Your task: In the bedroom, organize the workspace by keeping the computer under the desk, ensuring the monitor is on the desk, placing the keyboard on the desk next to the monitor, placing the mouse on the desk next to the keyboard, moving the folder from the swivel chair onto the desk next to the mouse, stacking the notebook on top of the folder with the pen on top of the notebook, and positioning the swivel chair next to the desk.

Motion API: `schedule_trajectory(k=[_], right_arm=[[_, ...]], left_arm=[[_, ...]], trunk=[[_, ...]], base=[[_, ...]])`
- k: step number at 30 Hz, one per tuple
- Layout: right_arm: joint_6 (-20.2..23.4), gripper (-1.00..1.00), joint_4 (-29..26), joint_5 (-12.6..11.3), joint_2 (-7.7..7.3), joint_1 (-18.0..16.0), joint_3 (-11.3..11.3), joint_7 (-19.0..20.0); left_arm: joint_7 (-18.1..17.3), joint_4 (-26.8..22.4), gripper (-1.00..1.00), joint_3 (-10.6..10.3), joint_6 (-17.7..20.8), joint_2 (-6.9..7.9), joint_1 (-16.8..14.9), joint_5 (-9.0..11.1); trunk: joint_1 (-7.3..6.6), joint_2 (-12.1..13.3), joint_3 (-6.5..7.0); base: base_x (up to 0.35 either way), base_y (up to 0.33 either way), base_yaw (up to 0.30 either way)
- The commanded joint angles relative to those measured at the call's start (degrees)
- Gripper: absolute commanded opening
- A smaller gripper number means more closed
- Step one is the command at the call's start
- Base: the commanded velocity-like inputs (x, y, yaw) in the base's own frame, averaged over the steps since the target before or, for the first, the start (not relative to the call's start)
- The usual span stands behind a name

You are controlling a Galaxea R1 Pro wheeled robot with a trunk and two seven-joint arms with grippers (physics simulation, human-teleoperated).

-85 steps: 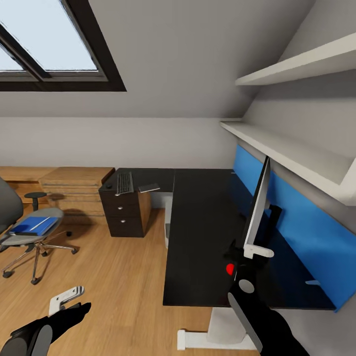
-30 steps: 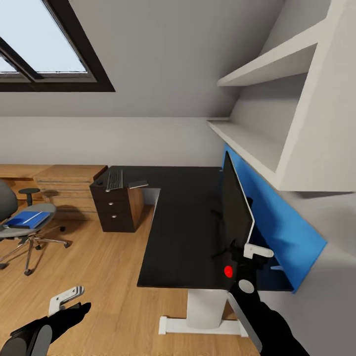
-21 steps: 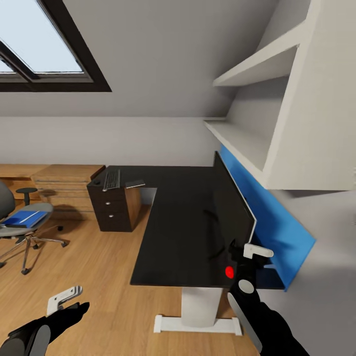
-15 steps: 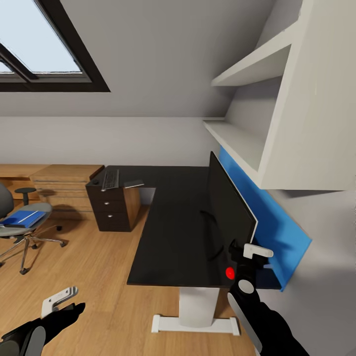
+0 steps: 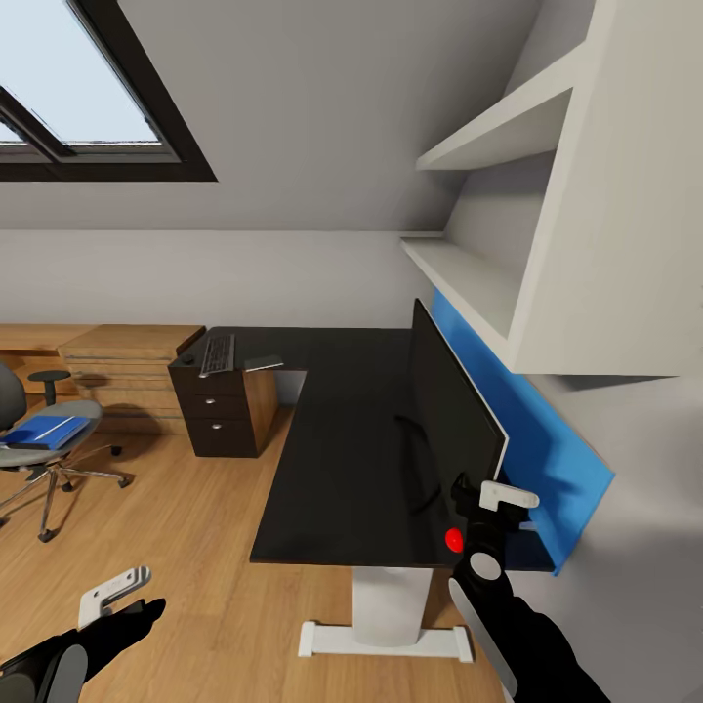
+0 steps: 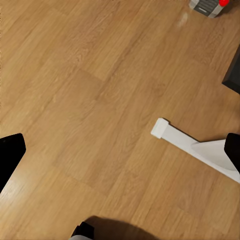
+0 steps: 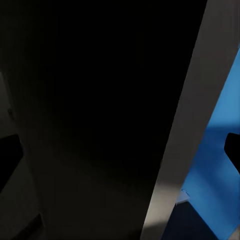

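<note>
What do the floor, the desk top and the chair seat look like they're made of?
The floor looks like light wood planks, with grain and board seams visible. The desk top appears to be a smooth matte black board, possibly laminate; its leg looks like white painted metal. The swivel chair seat seems to be grey fabric on a shiny chrome base.

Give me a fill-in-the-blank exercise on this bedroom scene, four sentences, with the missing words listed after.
1. The blue folder lies on the seat of the swivel ____.
2. The right tool is at the lower corner of the ____, which stands over the black desk.
3. The keyboard rests on the far wing of the desk, above the black ____.
4. The left tool hangs over the wooden ____.

Missing words: chair; monitor; drawers; floor
</note>
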Motion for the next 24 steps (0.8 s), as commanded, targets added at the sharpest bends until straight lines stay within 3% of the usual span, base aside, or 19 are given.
schedule_trajectory(k=[1, 6, 14, 24], right_arm=[[0.2, 1.0, -0.1, -0.3, -0.08, -0.1, 0.2, -0.4], [0.2, 1.0, -0.1, -0.3, -0.08, -0.1, 0.3, -0.4], [0.2, 1.0, -0.1, -0.3, -0.08, -0.1, 0.3, -0.4], [0.2, 1.0, -0.1, -0.1, -0.08, -0.1, 0.3, -0.4]], left_arm=[[0.5, -0.1, 1.0, 0.0, 0.2, 0.0, -0.1, 0.6], [0.5, 0.0, 1.0, 0.0, 0.3, 0.0, -0.1, 0.6], [0.5, 0.0, 1.0, 0.0, 0.3, 0.0, -0.1, 0.6], [0.5, 0.0, 1.0, -0.2, 0.3, -0.13, -0.1, 0.6]], trunk=[[0.04, -0.1, -0.13], [0.04, -0.1, -0.13], [0.04, -0.1, -0.13], [0.04, -0.1, -0.13]], base=[[0.0, 0.0, 0.0], [-0.093, 0.014, 0.0], [-0.258, 0.067, 0.0], [-0.033, 0.008, 0.0]])
